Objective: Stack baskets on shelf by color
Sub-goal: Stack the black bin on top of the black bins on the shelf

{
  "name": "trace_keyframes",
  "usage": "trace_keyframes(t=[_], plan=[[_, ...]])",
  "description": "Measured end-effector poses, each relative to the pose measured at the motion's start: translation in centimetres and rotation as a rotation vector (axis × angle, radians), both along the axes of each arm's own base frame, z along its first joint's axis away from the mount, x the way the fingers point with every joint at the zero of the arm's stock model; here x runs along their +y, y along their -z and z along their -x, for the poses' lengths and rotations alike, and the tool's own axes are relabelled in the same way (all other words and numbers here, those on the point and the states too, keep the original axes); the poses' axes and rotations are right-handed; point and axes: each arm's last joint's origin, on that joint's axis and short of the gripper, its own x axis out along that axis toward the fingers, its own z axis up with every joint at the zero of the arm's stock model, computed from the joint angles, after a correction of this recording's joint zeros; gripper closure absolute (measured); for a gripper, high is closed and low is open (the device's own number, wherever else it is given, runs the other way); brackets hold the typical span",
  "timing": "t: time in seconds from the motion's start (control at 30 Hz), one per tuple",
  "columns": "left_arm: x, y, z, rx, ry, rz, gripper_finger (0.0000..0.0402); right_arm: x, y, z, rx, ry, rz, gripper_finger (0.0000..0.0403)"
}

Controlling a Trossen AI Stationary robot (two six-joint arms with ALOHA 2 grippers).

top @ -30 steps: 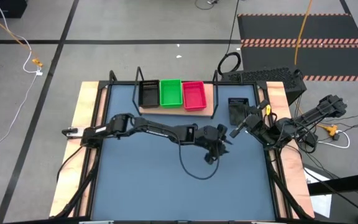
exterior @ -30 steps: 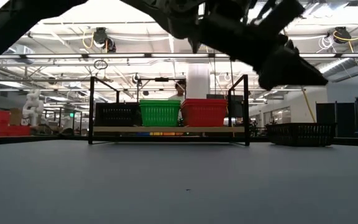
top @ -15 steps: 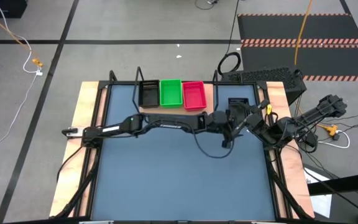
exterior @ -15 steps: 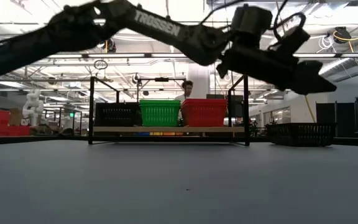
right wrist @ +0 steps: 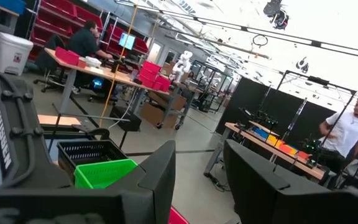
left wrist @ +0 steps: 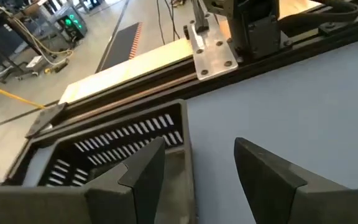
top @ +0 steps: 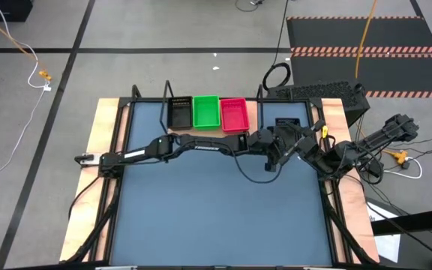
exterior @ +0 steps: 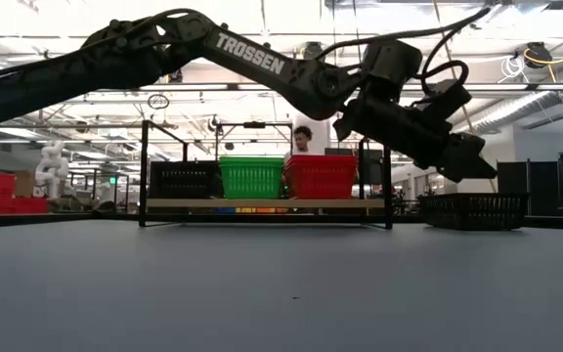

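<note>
The wooden shelf (top: 250, 121) (exterior: 262, 203) stands at the table's far edge and carries black (top: 179, 112), green (top: 205, 111) and red (top: 233, 114) baskets side by side. One loose black basket (top: 287, 126) (exterior: 472, 210) sits on the tabletop to the right of the shelf. My left gripper (top: 278, 142) (exterior: 472, 164) is open and hangs just above this basket, tipped down. In the left wrist view its fingers (left wrist: 199, 144) stand over the basket's end wall (left wrist: 184, 134), one over the inside, one over the table. My right gripper (top: 300, 150) (right wrist: 199, 149) is open and waits close by on the right.
Both arms crowd the table's far right corner around the loose basket. The shelf's black wire ends (exterior: 387, 171) rise just left of it. A person (exterior: 303, 137) stands behind the shelf. Open blue-grey tabletop (top: 201, 210) lies toward the near edge.
My left arm has swung from the table's middle toward the far right, to the loose black basket. Its gripper has then tipped downward and lowered over the basket. The baskets and the shelf have stayed where they were.
</note>
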Motion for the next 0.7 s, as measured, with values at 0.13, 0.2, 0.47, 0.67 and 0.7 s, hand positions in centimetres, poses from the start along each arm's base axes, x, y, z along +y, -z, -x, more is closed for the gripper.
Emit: trace_keyframes(t=[0.13,0.2,0.47,0.67,0.7], plan=[[-0.1,0.2,0.1,0.025,0.024,-0.057,0.0206,0.0,0.0,0.0,0.0,0.0,0.001,0.0273],[-0.1,0.7,0.0,0.035,0.036,-0.084,0.0206,0.0,0.0,0.0,0.0,0.0,0.001,0.0273],[0.2,2.7,0.0,0.09,0.042,-0.101,0.0206,0.0,0.0,0.0,-0.003,-0.002,-0.002,0.0273],[1.1,2.8,0.2,0.091,0.007,-0.05,0.0206,0.0,0.0,0.0,-0.006,-0.02,0.006,0.0273],[1.3,2.8,0.2,0.091,0.0,-0.043,0.0206,0.0,0.0,0.0,-0.007,-0.025,0.007,0.0273]])
